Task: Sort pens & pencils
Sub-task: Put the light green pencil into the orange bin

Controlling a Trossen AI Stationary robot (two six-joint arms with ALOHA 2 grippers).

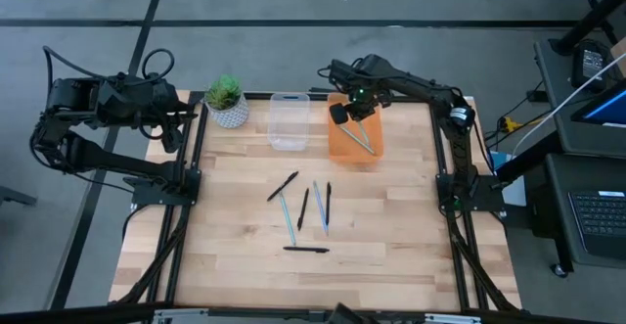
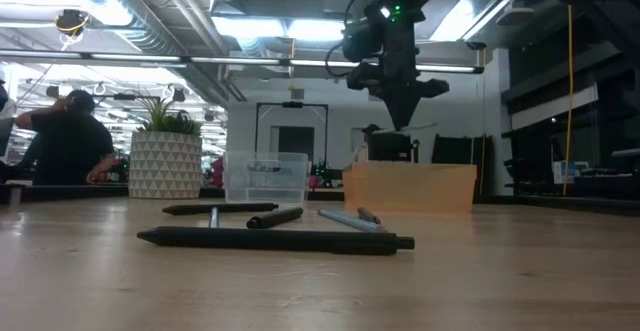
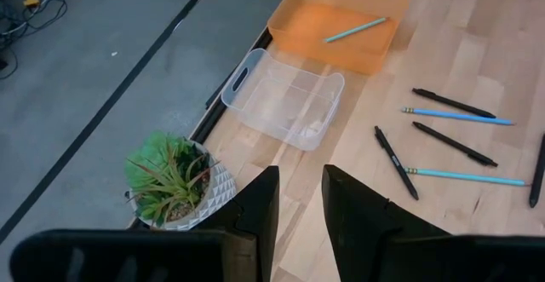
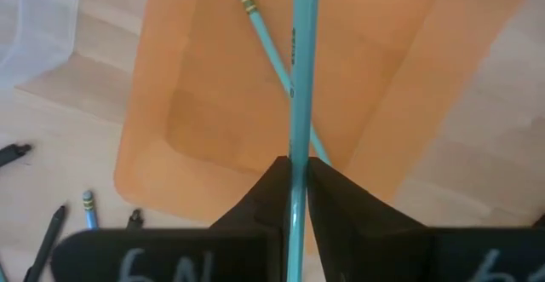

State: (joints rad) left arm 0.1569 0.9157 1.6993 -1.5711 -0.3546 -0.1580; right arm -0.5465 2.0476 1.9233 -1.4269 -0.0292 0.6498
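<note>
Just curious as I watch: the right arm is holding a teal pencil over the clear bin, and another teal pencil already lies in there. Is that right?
Not quite. The right gripper holds the teal pencil over the orange bin, not the clear bin, which looks empty. The other teal pencil lies in the orange one. The right wrist view shows this.

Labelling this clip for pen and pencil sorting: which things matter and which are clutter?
Job:
teal pencil clamped in the right gripper over the orange tray
teal pencil in tray
black pens and teal pencils on table
clear bin

Clutter:
potted plant
</note>
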